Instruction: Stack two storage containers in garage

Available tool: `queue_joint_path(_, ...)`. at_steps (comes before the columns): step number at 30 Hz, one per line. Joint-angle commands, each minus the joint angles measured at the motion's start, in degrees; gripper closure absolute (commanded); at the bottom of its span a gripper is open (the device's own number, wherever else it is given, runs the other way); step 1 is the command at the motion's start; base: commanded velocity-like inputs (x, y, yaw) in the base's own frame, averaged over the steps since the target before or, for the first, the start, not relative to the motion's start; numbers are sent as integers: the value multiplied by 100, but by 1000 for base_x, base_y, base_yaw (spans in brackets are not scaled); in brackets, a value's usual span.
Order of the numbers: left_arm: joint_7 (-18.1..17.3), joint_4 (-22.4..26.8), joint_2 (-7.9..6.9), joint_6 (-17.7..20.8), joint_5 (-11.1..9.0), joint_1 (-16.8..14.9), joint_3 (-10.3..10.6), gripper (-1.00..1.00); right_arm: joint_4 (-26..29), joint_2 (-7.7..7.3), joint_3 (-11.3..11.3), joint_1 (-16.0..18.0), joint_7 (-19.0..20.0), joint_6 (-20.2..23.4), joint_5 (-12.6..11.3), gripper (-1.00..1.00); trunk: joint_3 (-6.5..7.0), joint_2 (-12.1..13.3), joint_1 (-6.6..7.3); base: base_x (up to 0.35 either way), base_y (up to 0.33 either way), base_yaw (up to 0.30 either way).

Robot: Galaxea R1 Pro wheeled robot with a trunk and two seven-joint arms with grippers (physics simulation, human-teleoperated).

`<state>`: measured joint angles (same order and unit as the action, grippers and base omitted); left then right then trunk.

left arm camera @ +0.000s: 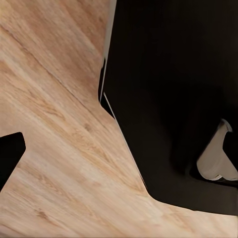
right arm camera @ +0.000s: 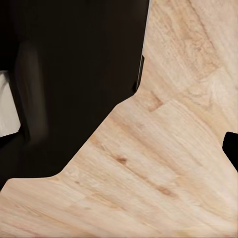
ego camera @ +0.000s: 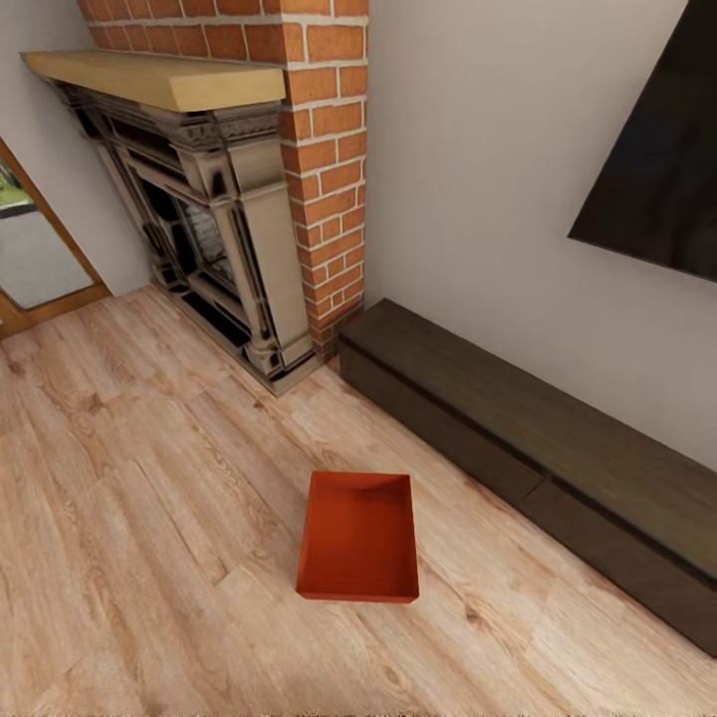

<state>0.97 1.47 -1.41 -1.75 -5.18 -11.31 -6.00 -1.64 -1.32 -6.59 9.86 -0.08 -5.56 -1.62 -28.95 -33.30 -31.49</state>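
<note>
One orange-red storage container (ego camera: 358, 538) lies open and empty on the light wood plank floor (ego camera: 149, 518) of the living room, a little in front of the long dark bench (ego camera: 518, 428). Both wrist views look down at the wood planks beside my own black base (left arm camera: 168, 99) (right arm camera: 64, 74). A dark tip (left arm camera: 10, 158) juts in at the edge of the left wrist view, and another dark tip (right arm camera: 232, 148) at the edge of the right wrist view. Neither tip lets me tell whether its gripper is open or shut.
The ornate fireplace (ego camera: 214, 229) and red brick chimney (ego camera: 329, 149) stand at the back left. A black TV (ego camera: 657, 149) hangs on the wall above the bench. A wood-framed glass door (ego camera: 30, 249) is at the far left. Bare wood floor surrounds the container.
</note>
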Motion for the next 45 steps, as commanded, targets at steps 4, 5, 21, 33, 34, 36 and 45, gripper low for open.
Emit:
queue_joint_path(4,2,-6,1,-18,-53,-3,-15,-100,-18,0,-42,7,-1,-33,-14,-100,-42,-6,-1,0,0,0)
queue_joint_path(5,2,-6,1,-18,-53,-3,-15,-100,-19,0,-43,5,-1,-33,-14,-100,-51,-6,-1,0,0,0)
queue_joint_path(21,0,-6,1,-18,-53,-3,-15,-100,-18,-12,-31,7,-1,-2,-42,-100,-192,-6,-1,0,0,0)
queue_joint_path(33,0,-6,1,-18,-53,-3,-15,-100,-19,-15,-24,7,-2,7,-55,-100,-224,-6,-1,0,0,0)
queue_joint_path(34,0,-6,1,-18,-55,-3,-17,-100,-20,-16,-28,7,-1,8,-48,-100,-224,-6,-1,0,0,0)
queue_joint_path(36,1,-8,11,-15,-70,-3,-38,-100,-17,-7,-35,7,-1,10,-36,-100,-224,-6,-1,0,0,0)
queue_joint_path(45,-34,-73,52,-10,-67,-3,-48,-100,-18,-1,-40,7,-1,5,-23,-100,-224,-6,-1,0,0,0)
